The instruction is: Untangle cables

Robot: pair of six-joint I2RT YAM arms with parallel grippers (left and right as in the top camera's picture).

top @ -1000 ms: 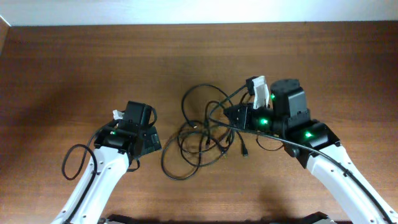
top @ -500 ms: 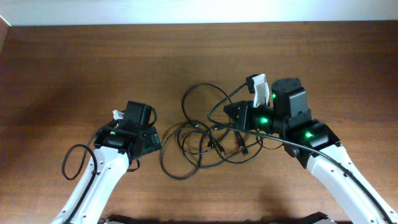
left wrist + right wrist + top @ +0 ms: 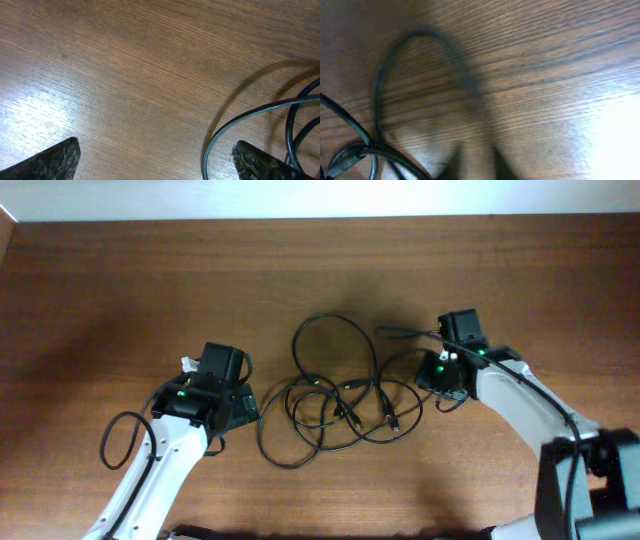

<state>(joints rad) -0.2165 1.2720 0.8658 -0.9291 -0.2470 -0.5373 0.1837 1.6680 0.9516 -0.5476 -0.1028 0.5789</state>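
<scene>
Left tool (image 3: 155, 162): jaws wide, low over the tabletop (image 3: 120, 280), just left of the cables (image 3: 335, 395). One loop lies just beside a fingertip (image 3: 252, 161). The cables sit tangled mid-tabletop, between your two arms. Right tool (image 3: 435, 375): closed narrow at the tangle's right edge. Its wrist view is blurred, so I can't tell if it holds a strand.
</scene>
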